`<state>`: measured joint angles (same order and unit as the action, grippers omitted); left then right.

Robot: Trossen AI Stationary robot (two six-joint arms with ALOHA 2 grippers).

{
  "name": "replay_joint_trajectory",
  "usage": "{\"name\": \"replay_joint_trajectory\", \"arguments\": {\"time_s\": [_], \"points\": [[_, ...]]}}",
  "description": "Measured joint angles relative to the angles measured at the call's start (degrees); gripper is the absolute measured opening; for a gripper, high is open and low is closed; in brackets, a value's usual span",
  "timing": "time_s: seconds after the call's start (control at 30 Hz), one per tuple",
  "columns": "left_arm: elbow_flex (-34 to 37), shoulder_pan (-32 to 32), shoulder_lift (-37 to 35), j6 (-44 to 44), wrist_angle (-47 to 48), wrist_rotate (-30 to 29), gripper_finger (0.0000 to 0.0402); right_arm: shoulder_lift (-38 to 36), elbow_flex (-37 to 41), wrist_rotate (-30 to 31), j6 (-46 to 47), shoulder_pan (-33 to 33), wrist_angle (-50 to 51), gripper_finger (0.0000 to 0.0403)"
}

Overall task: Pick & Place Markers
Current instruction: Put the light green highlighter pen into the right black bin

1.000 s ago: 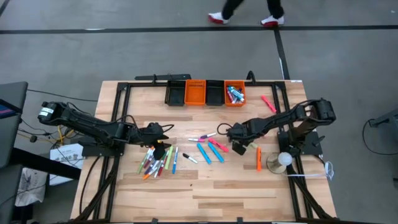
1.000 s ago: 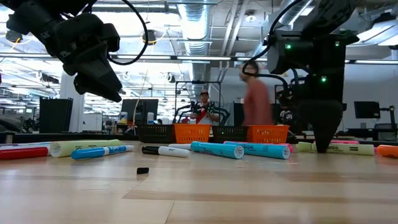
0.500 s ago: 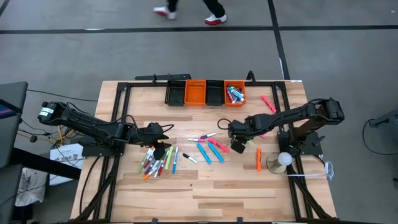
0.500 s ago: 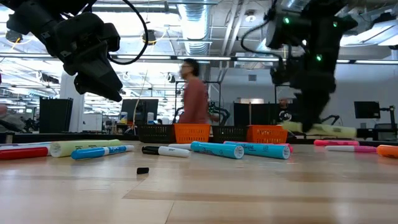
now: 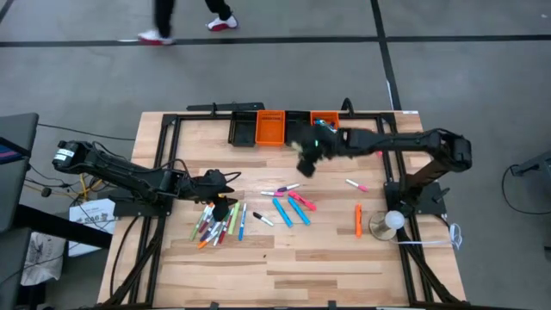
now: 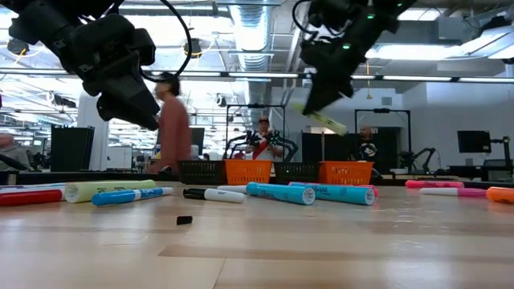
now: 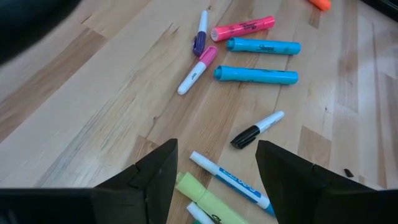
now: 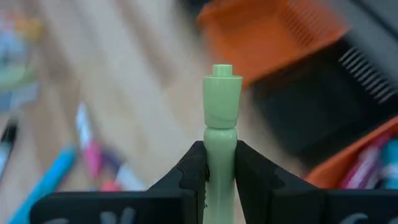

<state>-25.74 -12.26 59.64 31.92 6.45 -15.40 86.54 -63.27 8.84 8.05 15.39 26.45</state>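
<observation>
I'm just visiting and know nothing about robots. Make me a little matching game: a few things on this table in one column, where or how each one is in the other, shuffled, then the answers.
Things
1. green marker
2. orange marker
3. black-capped marker
4. left gripper

Places or states
A. lying alone near the table's right side
B. open, above the marker pile
C. clamped in the right gripper, up in the air
D. lying on the wood beside two blue markers

Pairs: 1-C, 2-A, 3-D, 4-B
</observation>
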Motion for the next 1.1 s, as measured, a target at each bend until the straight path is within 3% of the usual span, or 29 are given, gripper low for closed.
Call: {"name": "replay_joint_trajectory", "arguments": {"time_s": [0.27, 0.47, 0.73, 1.1], "points": [[0.00, 0.03, -0.01, -0.12, -0.14, 0.00, 0.0214, 8.10, -8.02, -6.25, -0.57, 11.50, -5.88, 0.0054], [0.00, 0.05, 0.00, -0.16, -0.32, 0.17, 0.0214, 18.18, -14.83, -7.37, 0.94, 16.37, -2.99, 0.0054], [0.02, 0.05, 0.00, -0.31, -0.33, 0.22, 0.0214, 27.04, -21.99, -7.33, 0.90, 18.41, 1.99, 0.0059], [0.04, 0.05, 0.00, -0.33, -0.30, 0.39, 0.0214, 28.26, -23.27, -2.89, -2.30, 18.33, 6.80, 0.0102]]}}
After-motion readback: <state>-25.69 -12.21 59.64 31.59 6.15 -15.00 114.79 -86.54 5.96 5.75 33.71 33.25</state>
